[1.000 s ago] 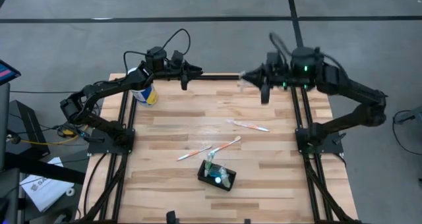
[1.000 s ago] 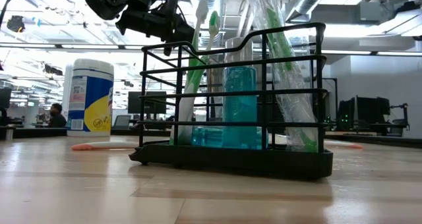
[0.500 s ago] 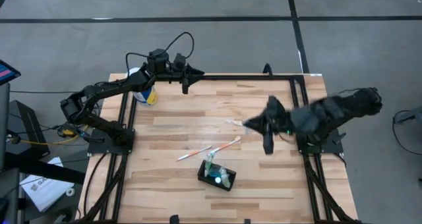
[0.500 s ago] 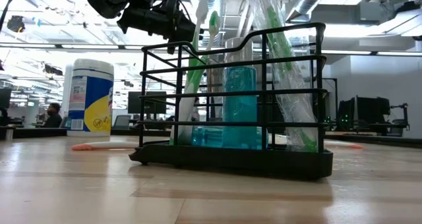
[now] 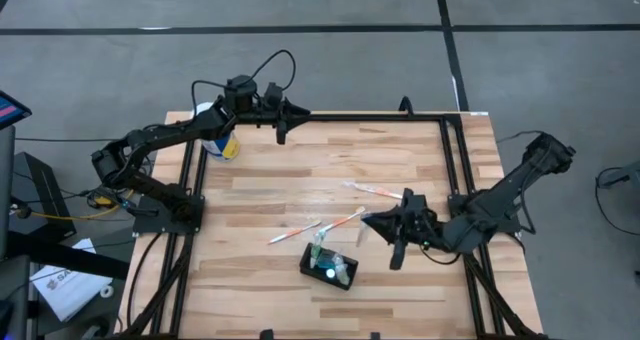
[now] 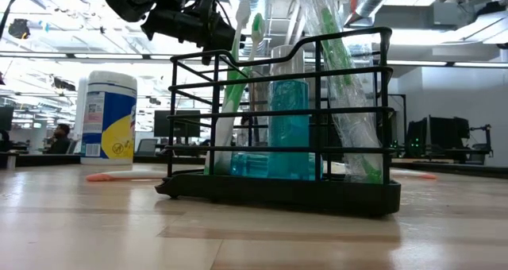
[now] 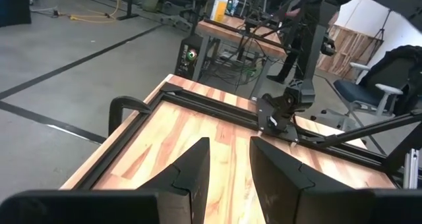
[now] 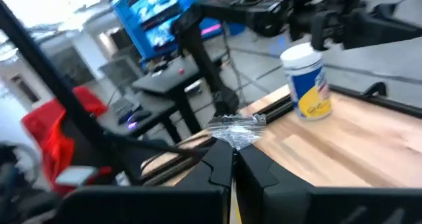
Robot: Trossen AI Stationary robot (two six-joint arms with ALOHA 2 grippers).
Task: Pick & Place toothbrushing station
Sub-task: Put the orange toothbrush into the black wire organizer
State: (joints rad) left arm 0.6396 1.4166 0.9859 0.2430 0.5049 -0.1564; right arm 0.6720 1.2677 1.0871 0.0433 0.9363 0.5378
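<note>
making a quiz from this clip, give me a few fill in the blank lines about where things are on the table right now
1. The right gripper pinches a crinkled piece of clear ____ in its shut jaws.
2. The black toothbrushing station stands near the table's ____ edge in the high view.
3. The left gripper hovers over the table's far edge beside the white-lidded ____.

Missing words: plastic wrap; front; canister

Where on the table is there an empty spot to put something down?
The wood along the far rail, between the canister and the table's far right corner, is bare, and so is the near left corner. The middle is crowded: loose toothbrushes, the toothbrushing station, and the right tool beside them.
</note>
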